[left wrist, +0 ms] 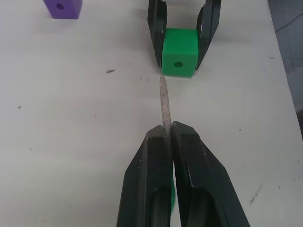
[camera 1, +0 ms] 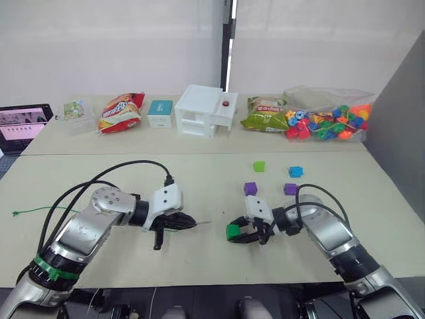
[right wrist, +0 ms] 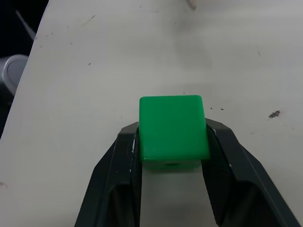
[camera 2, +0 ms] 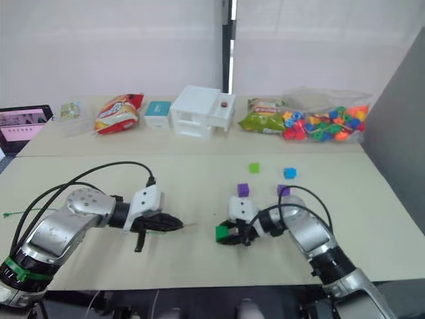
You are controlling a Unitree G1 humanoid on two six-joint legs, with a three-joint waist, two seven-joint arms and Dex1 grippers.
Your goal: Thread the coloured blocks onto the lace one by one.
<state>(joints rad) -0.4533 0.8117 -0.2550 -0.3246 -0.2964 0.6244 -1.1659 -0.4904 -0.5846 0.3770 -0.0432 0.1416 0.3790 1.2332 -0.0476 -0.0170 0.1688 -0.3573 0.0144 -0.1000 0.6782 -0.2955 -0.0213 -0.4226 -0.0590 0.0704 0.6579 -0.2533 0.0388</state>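
My right gripper (camera 1: 236,232) is shut on a dark green block (camera 1: 232,231) just above the table, gripping its two sides (right wrist: 173,126). The block's hole (left wrist: 178,64) faces my left gripper (camera 1: 190,223). That gripper is shut on the lace's stiff pale grey tip (left wrist: 164,101), which points at the hole and ends a short gap before it. The green lace (camera 1: 28,211) trails away to the far left on the table. Two purple blocks (camera 1: 250,189) (camera 1: 290,189), a light green block (camera 1: 259,166) and a blue block (camera 1: 295,171) lie loose beyond my right gripper.
Along the back table stand a bag of coloured beads (camera 1: 329,119), a green snack bag (camera 1: 264,114), a white box (camera 1: 202,110), a teal box (camera 1: 160,113), a red snack bag (camera 1: 121,111) and a screen (camera 1: 24,125). A grey partition (camera 1: 398,106) rises at the right.
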